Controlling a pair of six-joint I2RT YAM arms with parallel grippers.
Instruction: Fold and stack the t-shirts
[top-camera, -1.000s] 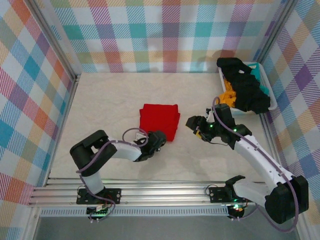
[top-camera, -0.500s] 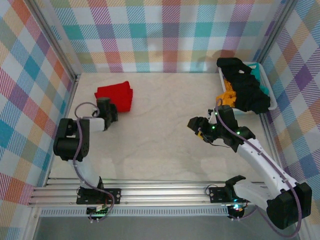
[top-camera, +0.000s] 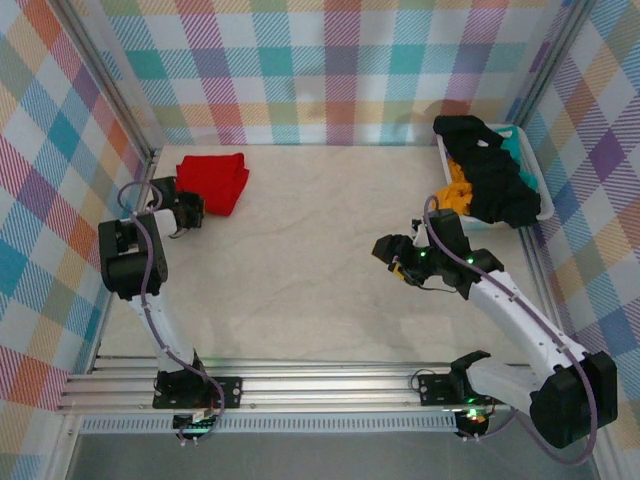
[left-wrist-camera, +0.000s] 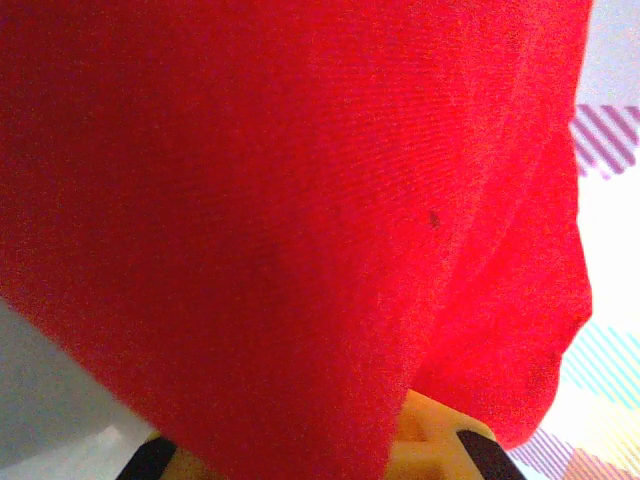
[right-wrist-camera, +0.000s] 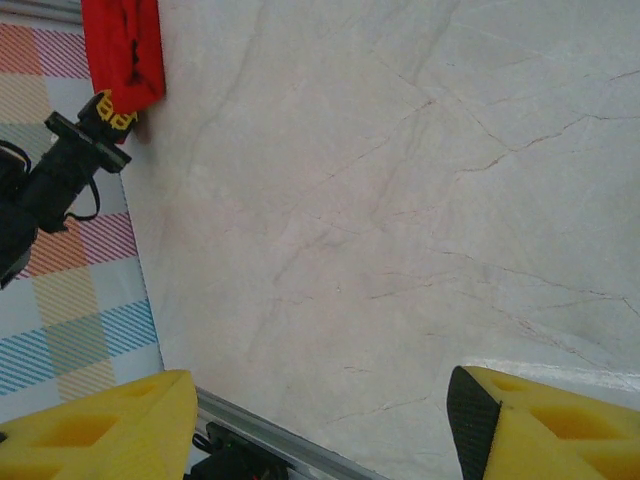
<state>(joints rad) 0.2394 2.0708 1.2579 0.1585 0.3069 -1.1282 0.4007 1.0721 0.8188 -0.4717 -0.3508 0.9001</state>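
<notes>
The folded red t-shirt (top-camera: 212, 180) lies in the table's back left corner. My left gripper (top-camera: 188, 212) is at its near left edge, shut on the cloth. In the left wrist view the red t-shirt (left-wrist-camera: 280, 220) hangs close over the lens and covers most of the yellow fingers (left-wrist-camera: 440, 445). From the right wrist view the red t-shirt (right-wrist-camera: 125, 45) is far off, with the left gripper (right-wrist-camera: 112, 112) at its end. My right gripper (top-camera: 386, 250) hovers open over bare table at mid right, with nothing between its pads (right-wrist-camera: 545, 425). A black t-shirt (top-camera: 492, 175) and an orange-yellow one (top-camera: 455, 192) are heaped in the basket.
The white-and-teal basket (top-camera: 530, 165) stands at the back right against the checked wall. Checked walls close in the left, back and right sides. An aluminium rail (top-camera: 320, 385) runs along the near edge. The pale marbled table (top-camera: 320, 260) is bare between the arms.
The left arm has swung from the table's middle to the back left corner, carrying the red t-shirt with it. The right arm has barely moved.
</notes>
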